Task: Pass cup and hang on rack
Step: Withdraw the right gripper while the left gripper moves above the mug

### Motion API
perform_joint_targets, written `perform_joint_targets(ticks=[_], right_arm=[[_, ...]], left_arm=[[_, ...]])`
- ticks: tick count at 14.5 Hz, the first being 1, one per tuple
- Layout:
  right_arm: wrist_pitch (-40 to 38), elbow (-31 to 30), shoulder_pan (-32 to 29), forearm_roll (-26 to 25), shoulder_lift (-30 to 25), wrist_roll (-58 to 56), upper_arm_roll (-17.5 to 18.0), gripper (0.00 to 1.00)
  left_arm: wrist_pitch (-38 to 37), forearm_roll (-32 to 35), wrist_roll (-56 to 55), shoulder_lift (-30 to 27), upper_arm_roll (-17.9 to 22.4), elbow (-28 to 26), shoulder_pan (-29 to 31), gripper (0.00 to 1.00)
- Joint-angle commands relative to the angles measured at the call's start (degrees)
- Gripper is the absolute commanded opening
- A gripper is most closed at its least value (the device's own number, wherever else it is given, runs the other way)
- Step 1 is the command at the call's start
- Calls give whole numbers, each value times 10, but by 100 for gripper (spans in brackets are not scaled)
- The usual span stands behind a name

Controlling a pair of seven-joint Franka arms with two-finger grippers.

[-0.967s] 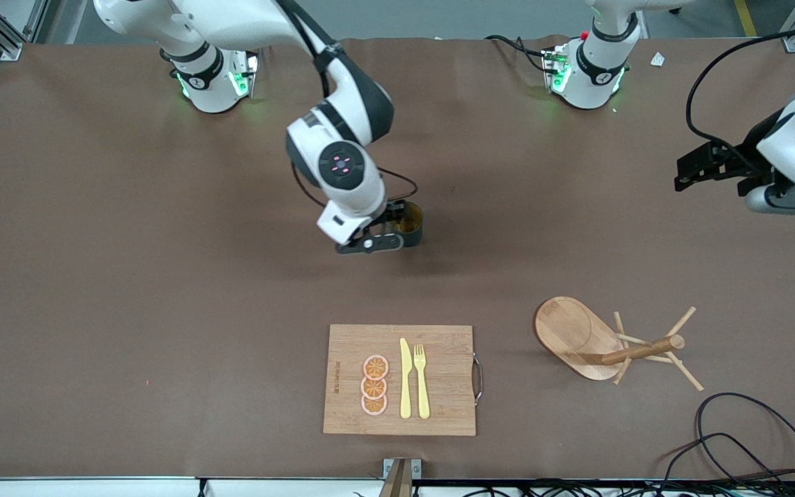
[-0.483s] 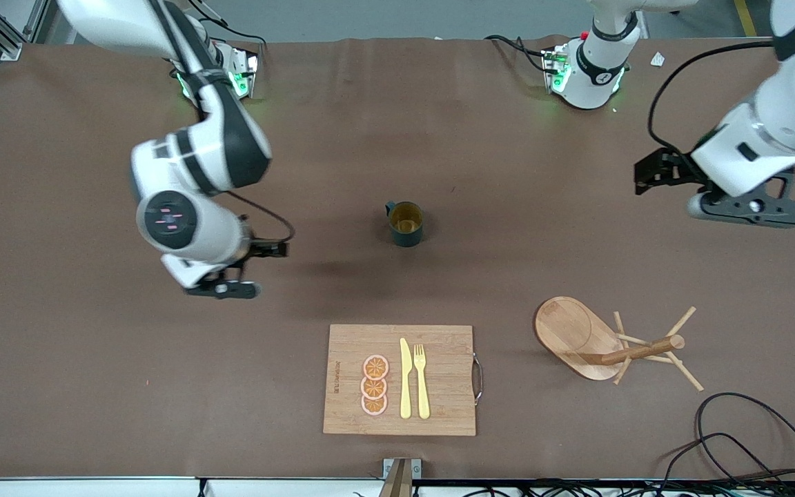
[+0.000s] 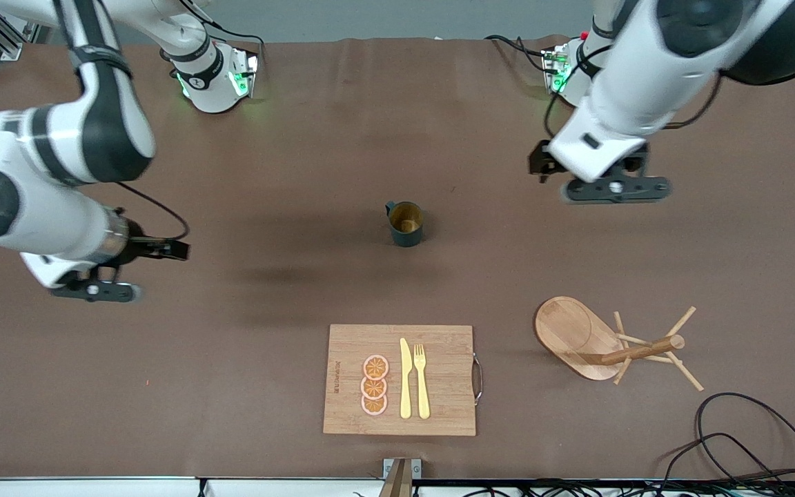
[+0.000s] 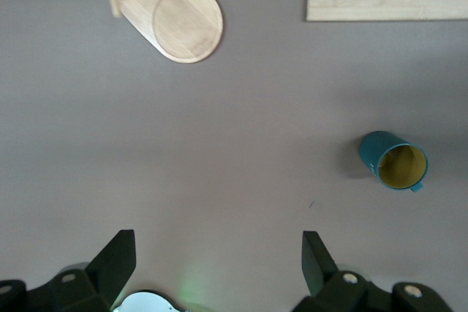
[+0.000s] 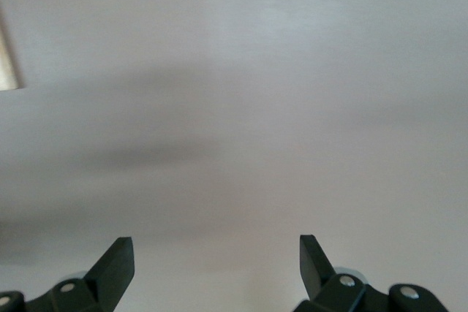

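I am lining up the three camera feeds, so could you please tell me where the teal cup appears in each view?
Front view: the cup stands upright on the table, farther from the camera than the cutting board.
Left wrist view: the cup sits on bare table, ahead of the open left gripper.
Right wrist view: the cup is not in it.
Shared landmark: the rack's oval base, in the front and left wrist views.

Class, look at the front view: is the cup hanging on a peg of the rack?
No, the cup stands upright on the table, apart from the rack, and neither gripper holds it.
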Motion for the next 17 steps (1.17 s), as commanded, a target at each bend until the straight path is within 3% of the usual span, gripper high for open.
perform_joint_targets(ticks=[1,3,8,17], right_arm=[[-19,-12,-55,-10,-31,-82,9,100],[-25,-12,-91,-9,-37,-117,10,100],[-44,14,-110,-10,-42,-153,9,100],[-48,54,-112,-16,-37,-160,10,100]], left_arm=[[2,23,-70,20,4,8,-47,100],[7,23,-128,35,4,8,-76,100],[64,28,-315,89,6,9,-163,100],[95,135,-666,202,9,13,-322,100]])
